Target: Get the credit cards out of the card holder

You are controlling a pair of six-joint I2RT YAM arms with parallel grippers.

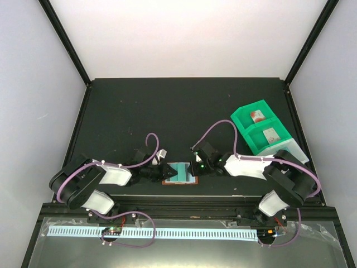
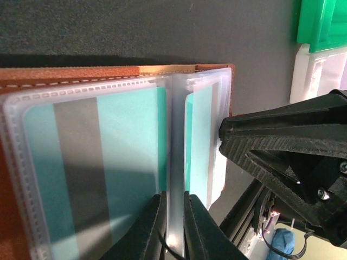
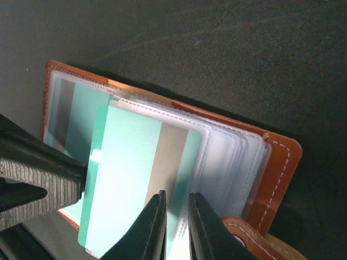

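The brown leather card holder [image 1: 179, 172] lies open near the table's front edge, between my two grippers. Its clear sleeves hold teal credit cards with a grey stripe [image 2: 81, 162]. My left gripper [image 1: 163, 170] is shut on the edge of a clear sleeve [image 2: 174, 216]. My right gripper [image 1: 195, 167] is shut at the stitched edge of a clear sleeve that holds a teal card [image 3: 130, 179]. The leather cover [image 3: 282, 162] and snap tab show at the right. The right fingers [image 2: 271, 141] also show in the left wrist view.
A green compartmented tray [image 1: 245, 120] stands at the back right. It holds a white card with a red mark [image 1: 257, 116] and a greyish card [image 1: 271, 134]. A white object [image 1: 298, 151] lies beside it. Black frame posts stand at the corners.
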